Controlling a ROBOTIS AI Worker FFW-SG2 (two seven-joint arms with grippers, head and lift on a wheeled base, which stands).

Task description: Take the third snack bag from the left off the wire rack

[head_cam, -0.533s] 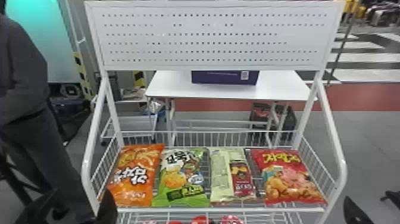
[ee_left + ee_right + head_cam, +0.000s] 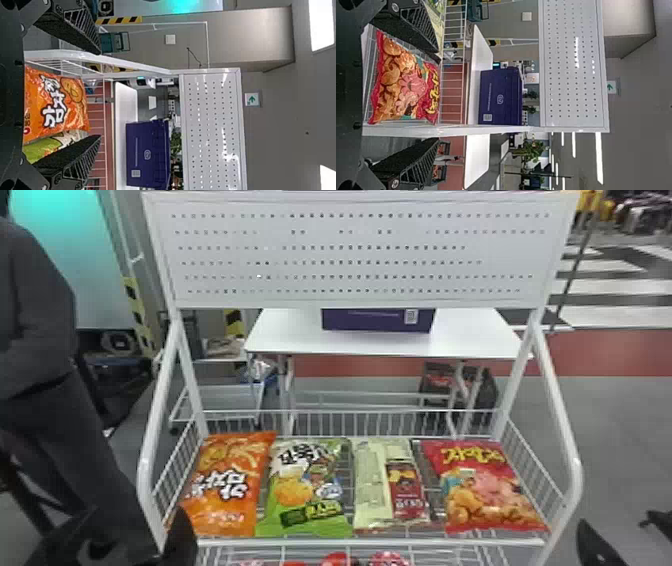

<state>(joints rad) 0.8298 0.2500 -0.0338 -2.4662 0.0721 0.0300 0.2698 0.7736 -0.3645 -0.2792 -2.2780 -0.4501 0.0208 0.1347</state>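
Your left gripper [image 2: 95, 91] and right gripper [image 2: 435, 95] are both hanging spread wide, gripping nothing, just before the wire rack [image 2: 450, 541], near its front corners. The third snack bag [image 2: 387, 485], pale green with a red panel, is lying flat right of the shelf's middle, between a green bag [image 2: 305, 490] and a red bag [image 2: 480, 490]. Beyond the back edge, a purple box [image 2: 377, 319] is sitting on a white table [image 2: 475, 335].

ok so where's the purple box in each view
Head view: purple box on the white table behind the rack, directly under the pegboard panel.
Left wrist view: purple box next to the pegboard panel, beyond the orange bag.
Right wrist view: purple box next to the pegboard panel, beyond the red bag.
Shared landmark: the pegboard panel.
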